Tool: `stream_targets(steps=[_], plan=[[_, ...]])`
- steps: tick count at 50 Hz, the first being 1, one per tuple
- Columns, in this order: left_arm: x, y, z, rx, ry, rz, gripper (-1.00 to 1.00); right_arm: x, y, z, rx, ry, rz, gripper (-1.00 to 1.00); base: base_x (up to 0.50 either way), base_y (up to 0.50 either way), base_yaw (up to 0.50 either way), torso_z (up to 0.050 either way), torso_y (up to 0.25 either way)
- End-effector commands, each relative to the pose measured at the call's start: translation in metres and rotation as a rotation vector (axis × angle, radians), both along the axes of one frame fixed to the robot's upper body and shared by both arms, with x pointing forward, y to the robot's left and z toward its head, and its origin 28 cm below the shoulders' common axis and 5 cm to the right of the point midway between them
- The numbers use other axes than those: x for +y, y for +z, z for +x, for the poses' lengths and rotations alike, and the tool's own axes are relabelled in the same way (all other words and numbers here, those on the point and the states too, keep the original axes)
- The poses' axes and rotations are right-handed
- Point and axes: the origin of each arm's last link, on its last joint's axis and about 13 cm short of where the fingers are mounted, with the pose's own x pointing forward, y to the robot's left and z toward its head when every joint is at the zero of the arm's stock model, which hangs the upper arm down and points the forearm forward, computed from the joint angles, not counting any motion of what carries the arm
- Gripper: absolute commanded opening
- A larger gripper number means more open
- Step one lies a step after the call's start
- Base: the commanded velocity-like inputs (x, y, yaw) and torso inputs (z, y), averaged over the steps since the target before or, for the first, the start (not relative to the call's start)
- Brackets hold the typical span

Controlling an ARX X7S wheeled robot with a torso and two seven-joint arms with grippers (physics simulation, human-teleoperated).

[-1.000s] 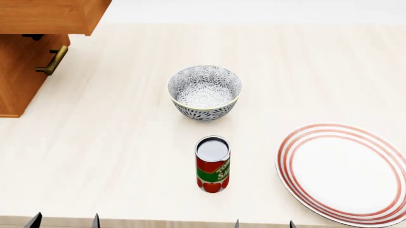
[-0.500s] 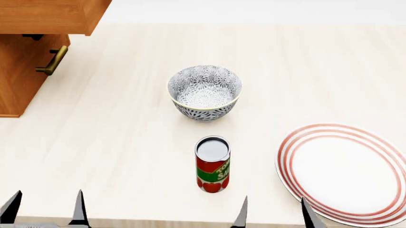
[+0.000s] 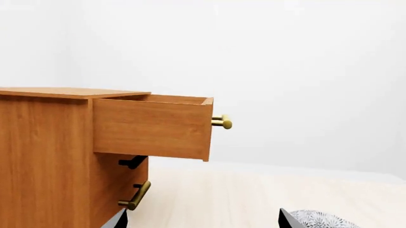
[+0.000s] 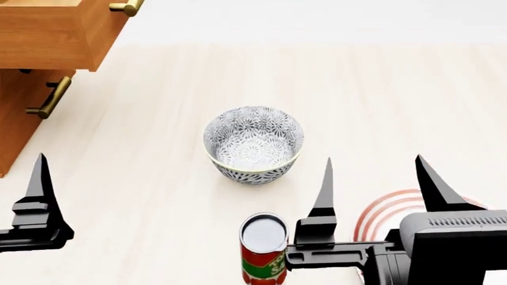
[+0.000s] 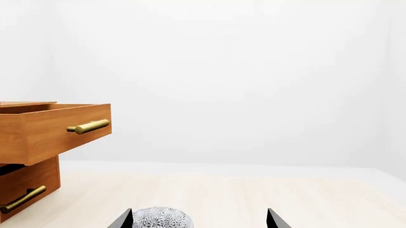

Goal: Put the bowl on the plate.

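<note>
One wooden drawer cabinet (image 4: 40, 53) stands at the far left of the pale worktop (image 4: 380, 95), its top drawer pulled open; two brass handles show on it. Near the front left edge hovers the left gripper (image 4: 35, 205). Only one of its dark pointed fingers is in the head view, but its wrist view shows two tips set well apart with nothing between them, so it looks wide and empty.

One bowl (image 4: 253, 144) sits upright near the middle of the worktop, deep and round, grey-and-white floral inside and out. It looks rigid and glazed, probably ceramic: likely slippery, breakable and fairly heavy. The thin rim is the likeliest place to pinch, one finger inside and one outside.

One red tomato can (image 4: 264, 249) stands upright in front of the bowl, near it but apart.

Right of the can, the right gripper (image 4: 372, 184) is spread wide and holds nothing.

One white plate (image 4: 380, 214) with red rings lies at the front right, mostly hidden beneath that gripper and well apart from the bowl.
</note>
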Motion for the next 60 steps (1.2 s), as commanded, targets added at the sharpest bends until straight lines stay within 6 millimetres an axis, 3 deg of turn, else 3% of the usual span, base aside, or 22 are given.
stream_targets(steps=[1,28,33,38,42,45,51,60], plan=[[0.001,0.013,-0.005,-0.023,0.001,-0.014,1.00,-0.001,0.008,-0.001,-0.016,0.026,0.007,1.00,0.50,0.00,0.00,0.000,0.000],[0.003,0.011,-0.005,-0.016,0.009,-0.010,1.00,0.000,0.011,0.000,-0.011,0.023,-0.009,1.00,0.50,0.00,0.00,0.000,0.001],[0.005,0.011,-0.005,-0.013,0.011,-0.016,1.00,0.000,0.012,0.000,0.051,0.115,-0.043,1.00,0.08,0.00,0.00,0.000,0.000],[0.005,0.010,-0.006,-0.007,0.006,-0.019,1.00,-0.007,0.033,0.010,0.027,0.163,-0.229,1.00,0.00,0.00,0.00,0.000,0.000],[0.005,0.007,-0.006,-0.001,0.006,-0.019,1.00,-0.011,0.053,0.026,0.020,0.266,-0.554,1.00,0.00,0.00,0.00,0.000,0.000],[0.005,0.006,-0.006,0.001,0.002,-0.023,1.00,-0.016,0.067,0.040,0.100,0.404,-0.775,1.00,0.00,0.00,0.00,0.000,0.000],[0.006,0.002,-0.005,0.011,-0.002,-0.022,1.00,-0.020,0.087,0.056,0.194,0.480,-1.069,1.00,0.00,0.00,0.00,0.000,0.000],[0.008,0.000,-0.005,0.017,0.000,-0.023,1.00,-0.019,0.087,0.069,0.342,0.666,-1.323,1.00,0.00,0.00,0.00,0.000,0.000]])
